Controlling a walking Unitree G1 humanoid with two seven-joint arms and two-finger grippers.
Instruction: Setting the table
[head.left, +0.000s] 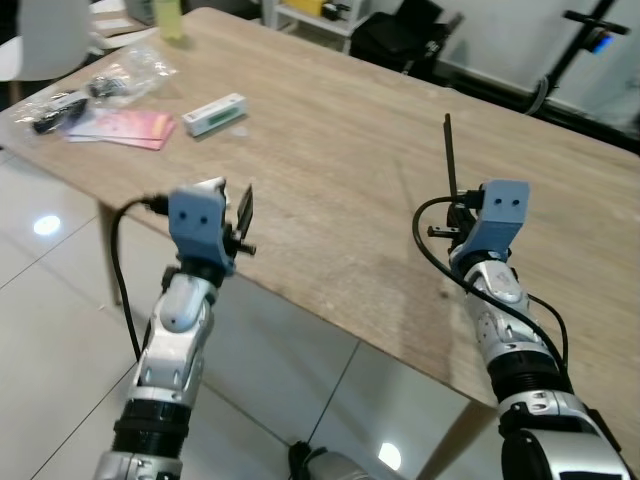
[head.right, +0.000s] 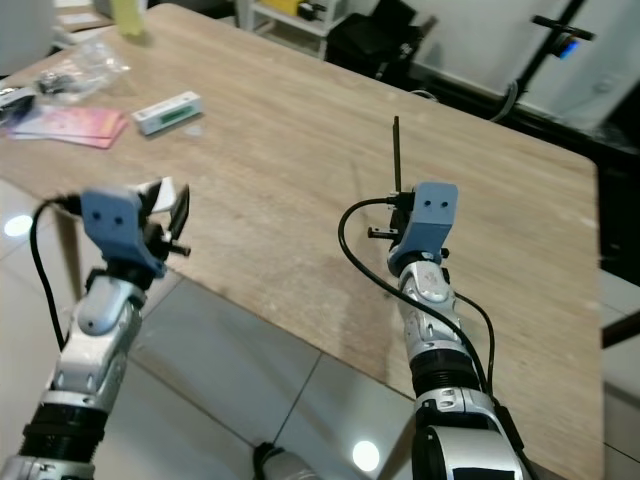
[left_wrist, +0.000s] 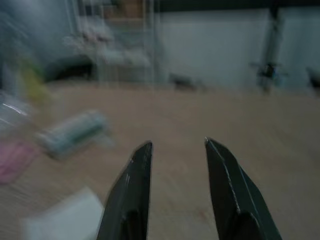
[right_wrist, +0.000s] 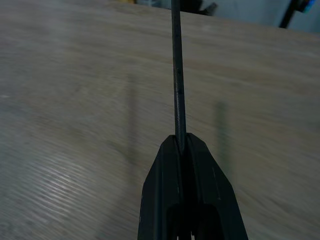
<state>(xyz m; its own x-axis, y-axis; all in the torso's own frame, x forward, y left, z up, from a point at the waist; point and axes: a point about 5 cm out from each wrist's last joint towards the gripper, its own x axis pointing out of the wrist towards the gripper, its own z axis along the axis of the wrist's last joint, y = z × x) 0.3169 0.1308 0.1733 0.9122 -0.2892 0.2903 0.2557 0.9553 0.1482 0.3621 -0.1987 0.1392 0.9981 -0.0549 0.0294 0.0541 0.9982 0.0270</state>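
Nearest you, both silver arms reach forward over the tiled floor (head.left: 60, 330) toward the near edge of the wooden surface (head.left: 340, 190). Your left tool (left_wrist: 175, 150) sits at that edge with its two black fingers (left_wrist: 132, 185) spread apart and nothing between them; just beside it on the wood lies a white paper-like piece (left_wrist: 70, 217), too blurred to identify. Your right tool (right_wrist: 181, 142) is raised over the surface with its fingers pressed together on a thin dark stick (right_wrist: 176, 75), pinching its near end so that the stick points forward from the tool, roughly level, clear of the wood (head.right: 396, 150). Farther along the surface, toward your left, a small white-and-green box (head.left: 214, 113) lies flat, and near it a pink paper sheet (head.left: 135, 127) rests by clear plastic bags (head.left: 125, 75) holding dark items. At the far left end stands a yellow-green object (head.left: 170, 18), partly cut off. Beyond the surface you see a white shelf unit (head.left: 320, 12), black bags (head.left: 405, 40) and a dark stand (head.left: 585, 35) with a blue part.
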